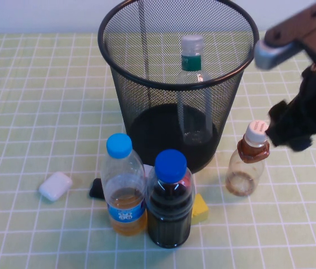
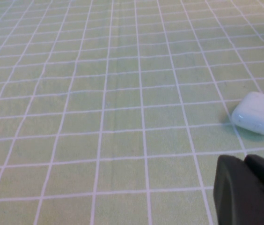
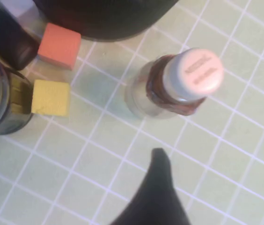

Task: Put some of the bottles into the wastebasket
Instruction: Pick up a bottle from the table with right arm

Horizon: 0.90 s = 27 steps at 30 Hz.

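The black wire-mesh wastebasket (image 1: 147, 101) stands at the middle back of the table. The larger clear bottle with the green neck band (image 1: 193, 89) stands upright inside it. The smaller bottle with the brown neck sleeve (image 1: 248, 159) stands on the table just right of the basket; it also shows from above in the right wrist view (image 3: 181, 84). My right gripper (image 1: 287, 131) hovers close to the right of its cap, open and empty; one finger (image 3: 159, 168) shows. My left gripper (image 2: 244, 161) is shut and empty, low over the table, out of the high view.
A light-blue-capped bottle of amber liquid (image 1: 123, 190) and a blue-capped bottle of dark liquid (image 1: 170, 204) stand in front of the basket. A yellow block (image 1: 200, 208), an orange block (image 3: 59, 45) and a small black object (image 1: 97, 189) lie by them. A white case (image 1: 55, 185) lies at the left.
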Tool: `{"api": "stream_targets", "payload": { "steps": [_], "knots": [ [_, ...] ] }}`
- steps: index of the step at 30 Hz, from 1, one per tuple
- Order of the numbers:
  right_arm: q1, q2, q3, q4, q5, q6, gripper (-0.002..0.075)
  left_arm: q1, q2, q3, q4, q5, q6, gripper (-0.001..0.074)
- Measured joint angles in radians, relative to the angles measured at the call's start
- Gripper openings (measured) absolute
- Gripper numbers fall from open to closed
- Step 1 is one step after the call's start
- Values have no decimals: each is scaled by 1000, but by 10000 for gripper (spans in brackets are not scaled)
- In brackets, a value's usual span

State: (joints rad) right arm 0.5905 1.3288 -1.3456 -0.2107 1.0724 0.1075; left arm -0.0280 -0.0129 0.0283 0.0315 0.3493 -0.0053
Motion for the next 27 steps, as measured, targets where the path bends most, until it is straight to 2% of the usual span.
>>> {"api": "stream_targets", "payload": {
  "steps": [8, 19, 21, 25, 27],
  "knots": [
    [0, 59, 114, -79, -245, 106, 559, 0, 0, 0, 0, 0, 0, 1],
    [0, 139, 114, -125, -289, 121, 544, 0, 0, 0, 0, 0, 0, 1],
    [0, 149, 114, -125, -295, 121, 484, 0, 0, 0, 0, 0, 0, 1],
    [0, 154, 114, -128, -296, 121, 269, 0, 0, 0, 0, 0, 0, 1],
    [0, 150, 114, -128, -289, 121, 204, 0, 0, 0, 0, 0, 0, 1]
  ]
}}
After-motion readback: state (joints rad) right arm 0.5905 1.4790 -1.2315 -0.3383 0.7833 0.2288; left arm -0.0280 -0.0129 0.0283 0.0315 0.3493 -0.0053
